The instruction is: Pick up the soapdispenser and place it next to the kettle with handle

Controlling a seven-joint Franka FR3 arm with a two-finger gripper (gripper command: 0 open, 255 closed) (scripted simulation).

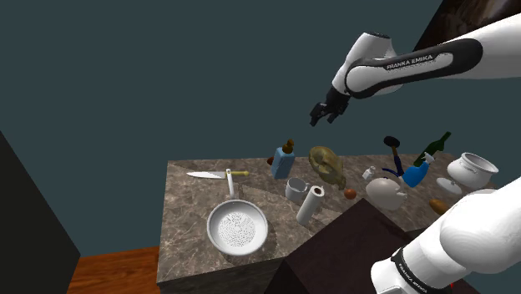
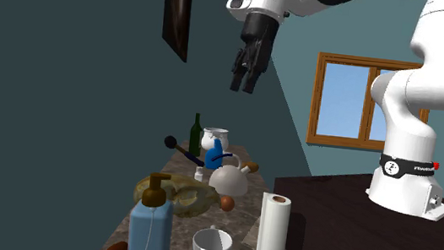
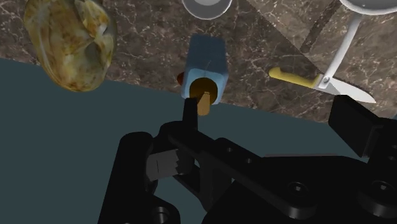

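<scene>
The soap dispenser (image 1: 284, 161) is a light blue bottle with a brown pump, upright near the back edge of the marble counter (image 1: 188, 217). It also stands in the foreground of the second exterior view (image 2: 150, 227), and in the wrist view (image 3: 207, 67) I see it from above, just beyond the fingers. My black gripper (image 1: 326, 111) (image 2: 247, 73) (image 3: 242, 124) hangs open high above the counter, over the dispenser, holding nothing. The white kettle (image 1: 386, 192) (image 2: 227, 178) with a handle sits farther toward the shoulder view's right.
Between dispenser and kettle lie a yellow-brown lump (image 1: 327, 164), a white mug (image 1: 295, 189), a paper towel roll (image 1: 310, 203) and a small brown ball (image 1: 350, 194). A white pan (image 1: 238, 225) and knife (image 1: 209, 174) lie left. A blue jug (image 1: 413, 173), green bottle (image 1: 436, 147) and white pot (image 1: 472, 171) stand beyond the kettle.
</scene>
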